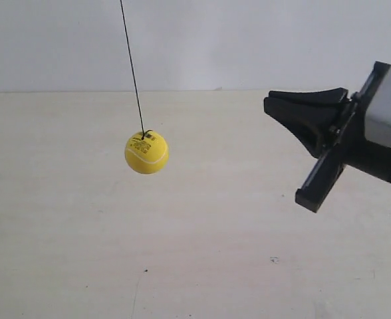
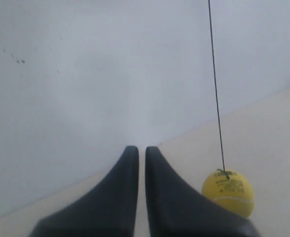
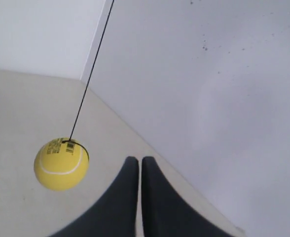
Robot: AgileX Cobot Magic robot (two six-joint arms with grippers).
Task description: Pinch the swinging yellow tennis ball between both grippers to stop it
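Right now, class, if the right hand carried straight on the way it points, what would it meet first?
Probably the plain white wall. The shut, black, wedge-shaped right hand aims past the small yellow tennis ball, which hangs off to one side of that line. Depth is hard to judge, though.

The left gripper (image 2: 141, 150) is matt black: two smooth jaws, each a curved wedge, broad at the base and tapering to a rounded tip, with straight flat inner faces. The right gripper (image 3: 139, 160) looks the same, black and smooth, with a faint grey sheen along its outer curves. In the exterior view, the gripper at the view's right (image 1: 270, 103) is a black pointed wedge mounted on a flat black crossbar (image 1: 320, 183) with squared ends. Behind it the arm (image 1: 382, 166) is a thick black cylinder. A silver-grey box (image 1: 390, 106) with rounded corners sits on top of the arm.
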